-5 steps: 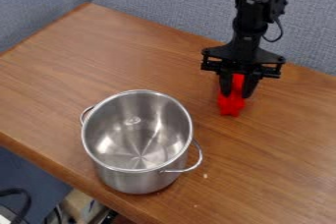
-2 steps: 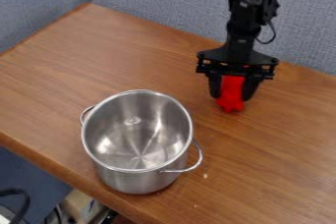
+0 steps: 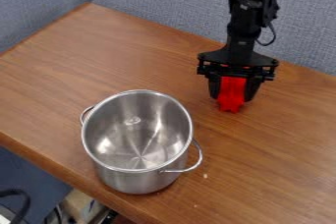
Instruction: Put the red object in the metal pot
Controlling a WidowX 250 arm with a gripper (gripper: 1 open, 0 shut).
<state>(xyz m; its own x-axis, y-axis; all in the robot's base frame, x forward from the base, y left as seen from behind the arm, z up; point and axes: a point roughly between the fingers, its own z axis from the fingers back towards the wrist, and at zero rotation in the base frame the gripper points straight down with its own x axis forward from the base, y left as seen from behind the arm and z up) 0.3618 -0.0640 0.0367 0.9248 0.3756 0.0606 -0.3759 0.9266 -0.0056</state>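
The red object is located at the jaws, toward the counter's back edge; whether it is pinched cannot be told. Placement in the metal pot remains to be done.

Evenly lit, moderately bright; glare on the metal pot; fine detail soft at low resolution.

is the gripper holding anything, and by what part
That can't be told: the gripper is down at the red block, covering part of its far end, but whether its fingers grip it doesn't show.
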